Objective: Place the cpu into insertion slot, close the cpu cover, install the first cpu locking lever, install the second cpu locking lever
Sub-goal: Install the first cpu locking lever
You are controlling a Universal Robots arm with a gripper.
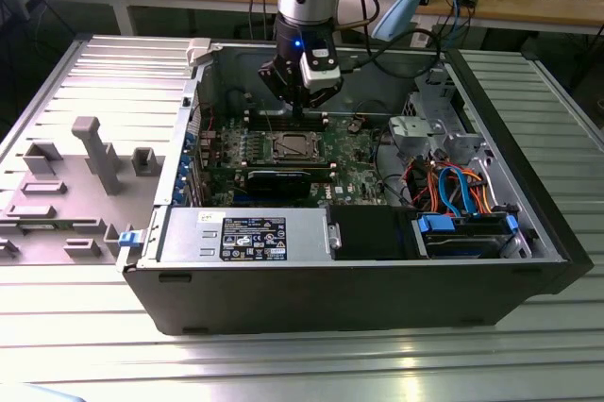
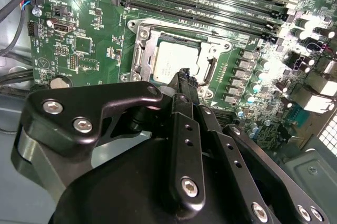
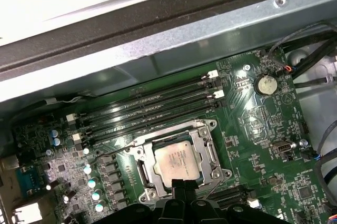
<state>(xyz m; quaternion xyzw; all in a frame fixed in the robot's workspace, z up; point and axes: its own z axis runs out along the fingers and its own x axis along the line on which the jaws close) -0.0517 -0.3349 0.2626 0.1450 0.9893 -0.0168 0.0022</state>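
The black, open-topped computer case (image 1: 359, 279) lies on its side on a ribbed metal table (image 1: 283, 355), its walls fencing in the green motherboard (image 3: 253, 129). The arm's black gripper (image 1: 300, 111) hangs low inside, over the board's far edge beside the long black memory slots (image 3: 152, 109); its fingers (image 2: 185, 84) look pressed together on nothing. The small square silver-grey cpu (image 3: 178, 162) sits in the shiny-rimmed insertion slot (image 3: 143, 170), with the thin silver cpu cover (image 3: 209, 148) framing it. Memory slots flank the socket. A grey power supply box (image 1: 245, 235) and blue-tabbed drive bay (image 1: 467, 232) fill the near side.
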